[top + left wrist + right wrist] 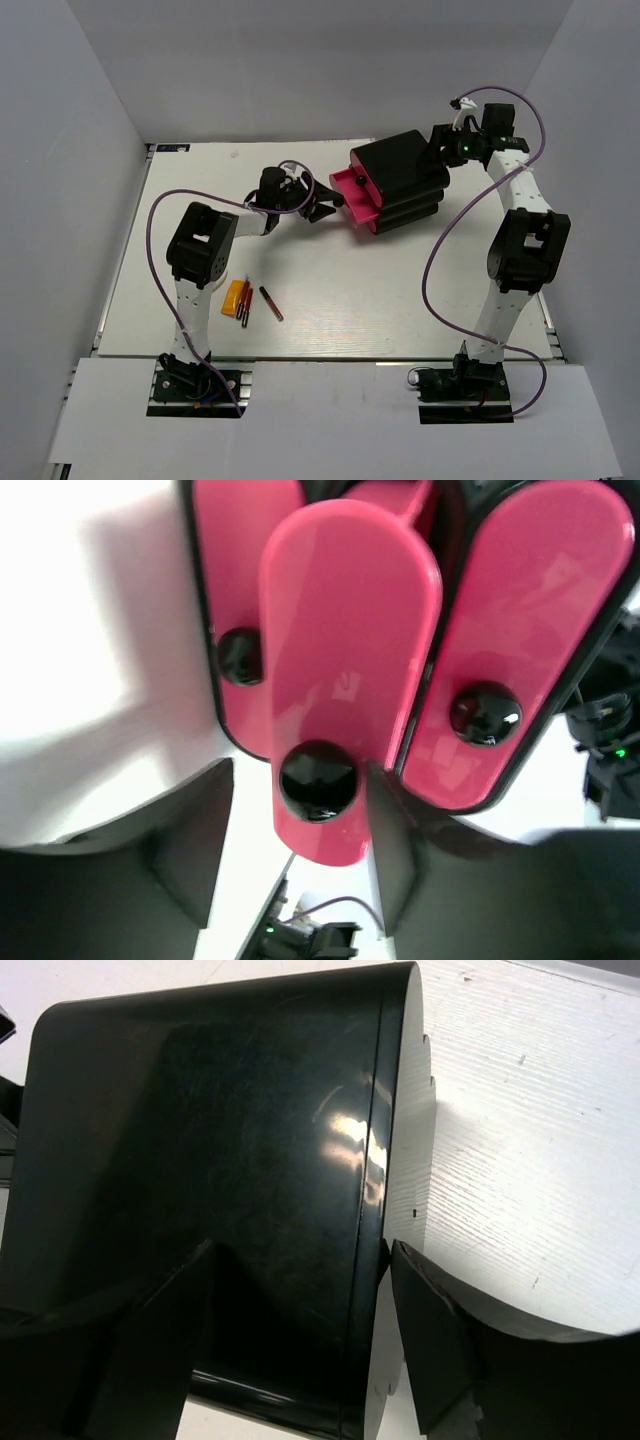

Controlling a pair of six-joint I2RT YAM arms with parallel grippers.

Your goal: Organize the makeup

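Left gripper, released, straddles the round black knob of a glossy pink plastic drawer; right gripper, likewise spread, brackets an edge of the shiny black plastic box.

Near-centre and near-right of the table give wide passage. The black box blocks far centre-right, and its pulled-out pink drawer juts left. The left gripper straddles the drawer knob, fingers apart with little slack. The right gripper crowds the box's far-right corner, jaws apart. Makeup clutters near-left. A purple cable loops over the right side.
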